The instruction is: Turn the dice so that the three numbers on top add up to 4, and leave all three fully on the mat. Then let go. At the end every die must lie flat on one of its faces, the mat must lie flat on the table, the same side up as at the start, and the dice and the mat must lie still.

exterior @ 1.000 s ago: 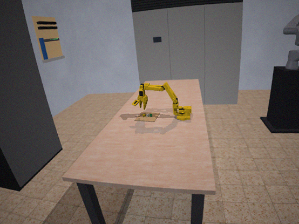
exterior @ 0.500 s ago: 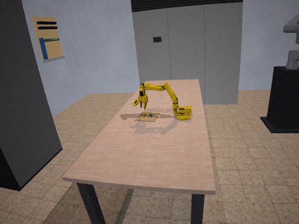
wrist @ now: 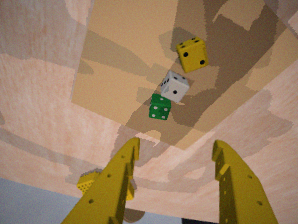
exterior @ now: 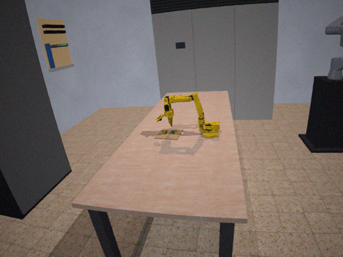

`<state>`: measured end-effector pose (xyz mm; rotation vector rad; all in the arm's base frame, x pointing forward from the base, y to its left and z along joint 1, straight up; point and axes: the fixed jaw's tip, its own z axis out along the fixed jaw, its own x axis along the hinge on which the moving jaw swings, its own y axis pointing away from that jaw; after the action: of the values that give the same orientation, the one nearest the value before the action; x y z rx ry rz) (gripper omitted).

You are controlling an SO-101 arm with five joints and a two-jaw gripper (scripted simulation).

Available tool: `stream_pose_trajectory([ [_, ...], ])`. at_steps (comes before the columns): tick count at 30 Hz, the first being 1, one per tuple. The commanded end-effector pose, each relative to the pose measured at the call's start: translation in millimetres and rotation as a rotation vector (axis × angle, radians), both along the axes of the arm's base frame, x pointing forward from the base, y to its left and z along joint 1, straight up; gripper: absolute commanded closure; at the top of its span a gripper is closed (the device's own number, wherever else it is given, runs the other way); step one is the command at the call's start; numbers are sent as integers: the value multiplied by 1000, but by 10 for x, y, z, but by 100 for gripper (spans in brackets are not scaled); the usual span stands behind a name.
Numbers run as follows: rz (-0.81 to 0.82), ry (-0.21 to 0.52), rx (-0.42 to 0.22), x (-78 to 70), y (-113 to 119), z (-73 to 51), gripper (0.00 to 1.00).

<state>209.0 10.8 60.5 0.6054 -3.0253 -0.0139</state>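
Observation:
A tan mat (exterior: 161, 136) (wrist: 120, 55) lies flat on the table. Three dice rest on it in a close row. They are a yellow die (wrist: 192, 55) (exterior: 165, 132), a white die (wrist: 174, 86) in the middle and a green die (wrist: 160, 106) (exterior: 172, 132). The white die shows a one-pip face toward the wrist camera and the green die a face with several pips. My gripper (wrist: 176, 146) (exterior: 168, 121) hangs above the mat's near edge. It is clear of the dice, with fingers apart and nothing between them.
The yellow arm's base (exterior: 210, 129) stands on the table (exterior: 164, 183) just right of the mat. A dark cabinet stands left of the table. A black pedestal with a grey robot stands to the right.

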Motion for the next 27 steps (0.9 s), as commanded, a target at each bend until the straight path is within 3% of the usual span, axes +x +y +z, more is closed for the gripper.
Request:
stream_pose_trajectory([
  [1,-111,-95,2,-37,32,87,75],
  [27,-163,-89,1,-85,41,70,75],
])
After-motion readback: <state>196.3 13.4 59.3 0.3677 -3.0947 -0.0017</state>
